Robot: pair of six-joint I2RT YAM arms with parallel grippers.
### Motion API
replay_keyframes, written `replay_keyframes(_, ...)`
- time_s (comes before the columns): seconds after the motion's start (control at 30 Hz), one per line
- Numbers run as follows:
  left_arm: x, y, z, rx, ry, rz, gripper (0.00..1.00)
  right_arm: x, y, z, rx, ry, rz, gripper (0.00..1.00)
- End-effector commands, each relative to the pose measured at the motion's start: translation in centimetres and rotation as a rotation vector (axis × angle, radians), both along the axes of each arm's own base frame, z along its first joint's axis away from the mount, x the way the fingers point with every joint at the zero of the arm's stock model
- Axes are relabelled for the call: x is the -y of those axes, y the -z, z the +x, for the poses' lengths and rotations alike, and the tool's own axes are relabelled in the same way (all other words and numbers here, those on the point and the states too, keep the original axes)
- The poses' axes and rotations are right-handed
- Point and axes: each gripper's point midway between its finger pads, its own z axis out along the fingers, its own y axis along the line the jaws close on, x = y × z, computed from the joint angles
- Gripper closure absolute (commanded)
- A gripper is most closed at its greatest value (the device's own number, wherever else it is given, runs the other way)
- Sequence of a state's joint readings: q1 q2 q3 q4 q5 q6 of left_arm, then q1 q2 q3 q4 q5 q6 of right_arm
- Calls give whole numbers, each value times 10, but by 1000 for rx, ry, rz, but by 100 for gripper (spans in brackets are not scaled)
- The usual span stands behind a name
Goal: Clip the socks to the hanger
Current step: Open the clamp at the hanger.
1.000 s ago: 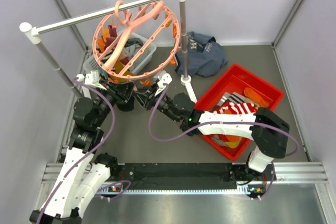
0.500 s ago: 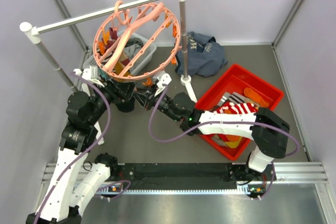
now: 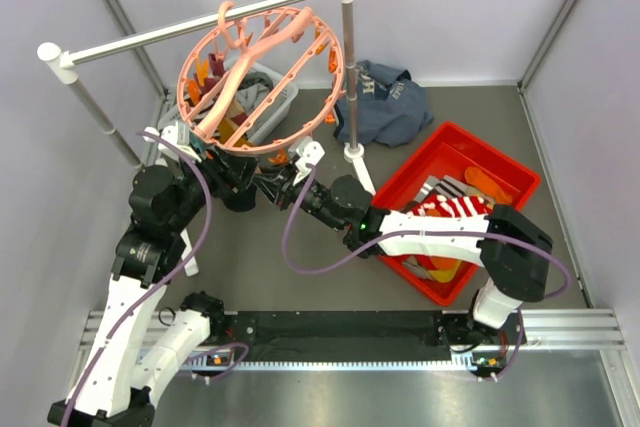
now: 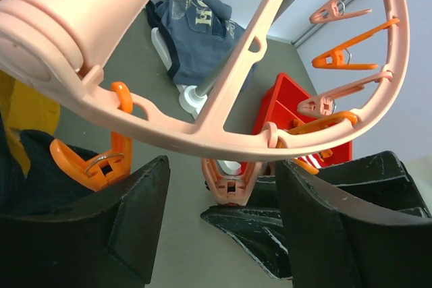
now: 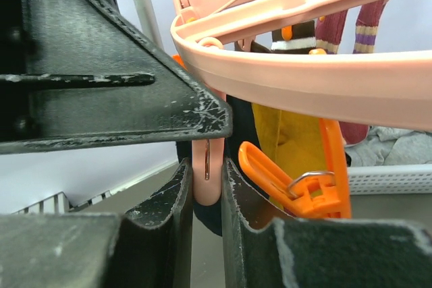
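Between the fingers of the right pincer (image 5: 206, 166) a pink peg (image 4: 229, 181) is squeezed, so that pincer is closed on the peg. Just above it the hanger (image 4: 223, 136) is hung. A yellow sock (image 5: 280, 126) is seen just behind the peg, and a dark sock (image 5: 208, 217) right below it. Whether the dark sock is caught in the peg cannot be told. The left pincer (image 4: 221, 162) is spread wide under the ring, on both sides of the same peg, and nothing is held in it. Striped socks (image 3: 455, 207) are piled in the red bin (image 3: 455, 132), well away from both pincers.

The peg could be let slip, because only its thin end is pinched. The hanger could be set swinging by a push, since it is only hooked on the rail (image 3: 140, 39). Then the sock could be dropped onto the surface (image 3: 250, 247).
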State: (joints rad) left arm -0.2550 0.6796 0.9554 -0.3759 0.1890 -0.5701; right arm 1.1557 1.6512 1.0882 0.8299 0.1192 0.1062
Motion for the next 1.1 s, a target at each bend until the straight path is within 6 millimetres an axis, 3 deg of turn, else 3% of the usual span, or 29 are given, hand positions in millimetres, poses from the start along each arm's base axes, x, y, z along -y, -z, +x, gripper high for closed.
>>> replay_keyframes(0.0,-2,-26,0,60,-11,-14,35,-1,-21,-2,54,-19,9,100)
replay_keyframes(0.7,3,-43,5,83,-3,-62,50,-8,4,7,93,-19,-72,100)
replay_keyframes(0.97,4,-42,8,102,5,-42,67,-7,9,12,87,-16,-90,100)
replay_keyframes(1.07,4,-37,12,122,6,-14,81,-5,10,13,82,-12,-99,100)
